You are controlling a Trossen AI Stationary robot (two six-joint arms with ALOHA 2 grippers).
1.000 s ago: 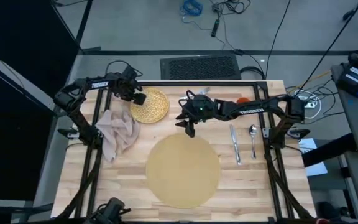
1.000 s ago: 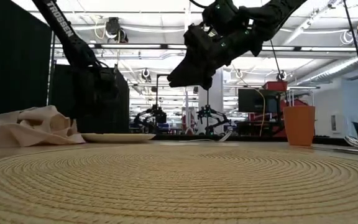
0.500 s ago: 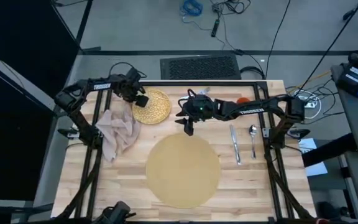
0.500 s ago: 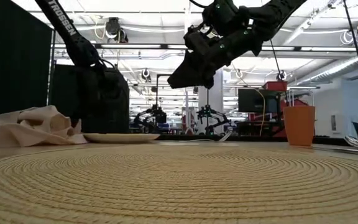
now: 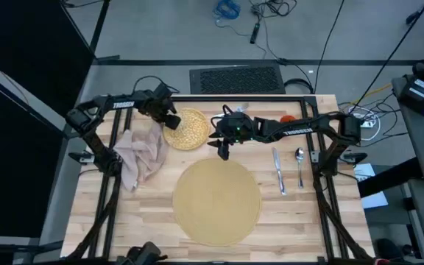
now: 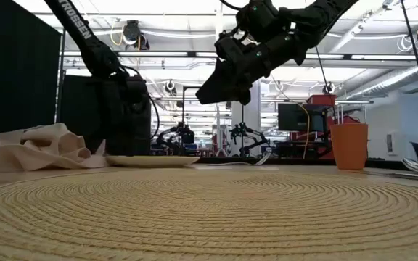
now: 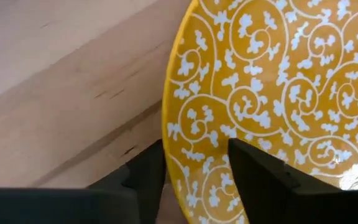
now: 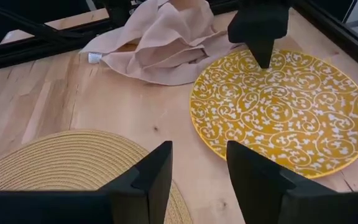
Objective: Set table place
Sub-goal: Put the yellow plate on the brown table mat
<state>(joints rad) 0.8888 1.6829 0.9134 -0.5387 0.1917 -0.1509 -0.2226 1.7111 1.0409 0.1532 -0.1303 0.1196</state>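
Note:
The yellow plate (image 5: 190, 131) with white scrolls lies flat on the table (image 5: 124, 221) at the far side. My left gripper (image 5: 169, 121) stands at the plate's left edge, open. My right gripper (image 5: 221, 151) hangs open above the table between the plate and the round tan placemat (image 5: 216, 202); nothing is between its fingers (image 8: 157, 180). The beige napkin (image 5: 140, 153) lies crumpled at the left. The orange cup (image 6: 349, 145) stands at the far right. My left gripper has the plate's left rim (image 7: 171, 146) between its two fingers, coming from above and pointing down. One finger (image 7: 145, 180) stands outside the rim over the wood, the other (image 7: 253, 180) over the patterned face. The plate rests flat on the table.
A knife and a spoon (image 5: 299, 163) lie right of the placemat. The black frame (image 5: 322, 184) rings the table. Bare wood shows at the near left and near right corners.
My left gripper has moved toward the table's right edge with the plate, which has slid along the table, away from the napkin and closer to my right gripper. It has stayed flat.

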